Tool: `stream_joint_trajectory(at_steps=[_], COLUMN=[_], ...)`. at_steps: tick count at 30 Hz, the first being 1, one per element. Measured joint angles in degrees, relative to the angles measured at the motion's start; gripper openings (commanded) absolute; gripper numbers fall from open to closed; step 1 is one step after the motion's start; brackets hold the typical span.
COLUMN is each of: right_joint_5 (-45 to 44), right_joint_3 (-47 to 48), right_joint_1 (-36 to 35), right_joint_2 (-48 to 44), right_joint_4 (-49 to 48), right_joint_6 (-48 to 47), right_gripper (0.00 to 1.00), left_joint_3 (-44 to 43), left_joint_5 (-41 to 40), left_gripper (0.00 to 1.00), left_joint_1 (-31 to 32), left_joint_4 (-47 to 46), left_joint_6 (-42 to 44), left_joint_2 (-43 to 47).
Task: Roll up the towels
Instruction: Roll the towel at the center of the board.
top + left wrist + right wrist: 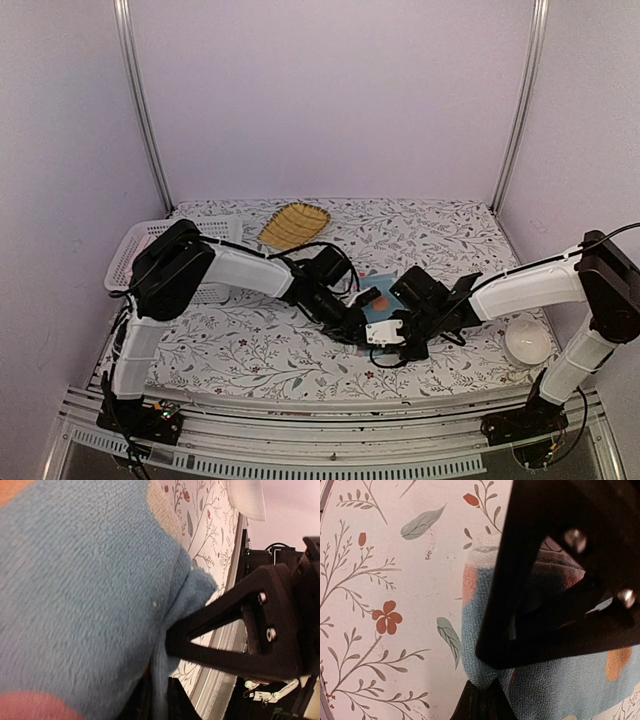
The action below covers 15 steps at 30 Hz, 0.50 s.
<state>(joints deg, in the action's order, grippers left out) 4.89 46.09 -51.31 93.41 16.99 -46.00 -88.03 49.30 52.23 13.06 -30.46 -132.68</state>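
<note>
Arms from both sides reach inward and meet just in front of the middle of the white bench [430,230] printed with leafy sprigs and small red flowers. Between them lies the small light-blue terry towel with orange prints [382,303], flat on the bench top, largely covered in the overhead view by the two wrists.

The left tool [157,667] sits at the towel's edge. Its wrist camera shows blue terry filling most of the view, with orange patches at the corners. A black triangular finger [235,625] points its tip into a raised fold of the cloth. The second finger shows only as a dark shape at the bottom edge. Cloth lies between the two, but I cannot tell whether they press on it or stand slightly apart.

The right tool [475,672] comes in from the opposite side. Its black triangular finger [545,555] lies over the towel, and the lower finger appears at the bottom of the view. The towel's doubled edge is pinched in the narrow space between their tips, with bare bench just to the left.

Toward the back of the bench, well apart from the towel, rests a yellow ribbed leaf-shaped tray [294,225]. A white plastic lattice basket [135,250] stands at the left edge, and a white rounded bowl [527,343] sits near the right arm's base.
</note>
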Motion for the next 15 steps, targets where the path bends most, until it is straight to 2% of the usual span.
stream_joint_trajectory(at_steps=[4,7,10,12,15], right_joint_5=[1.9,7.2,14.5,19.7,26.7], right_joint_3=[0.1,1.6,4.4,7.6,13.0], right_joint_1=[0.1,1.7,4.2,6.4,10.0], right_joint_2=[-0.1,-0.1,1.5,4.3,9.9], right_joint_4=[1.2,5.2,12.0,16.9,23.9], right_joint_6=[-0.1,0.0,0.0,-0.2,-1.1], right_gripper=[0.04,0.03,0.03,0.03,0.03], left_joint_3=[8.0,16.1,27.3,35.1,43.9], left_joint_5=[-7.1,-13.8,-21.4,-27.4,-37.5], left_gripper=[0.28,0.35,0.46,0.46,0.43], left_joint_1=[-1.0,-1.8,-1.5,-0.1,6.2], left_joint_4=[-2.3,-6.8,-16.0,-23.5,-32.2], left_joint_6=[0.5,0.9,2.8,5.6,12.6], left_joint_2=[8.3,17.0,28.2,35.1,41.1])
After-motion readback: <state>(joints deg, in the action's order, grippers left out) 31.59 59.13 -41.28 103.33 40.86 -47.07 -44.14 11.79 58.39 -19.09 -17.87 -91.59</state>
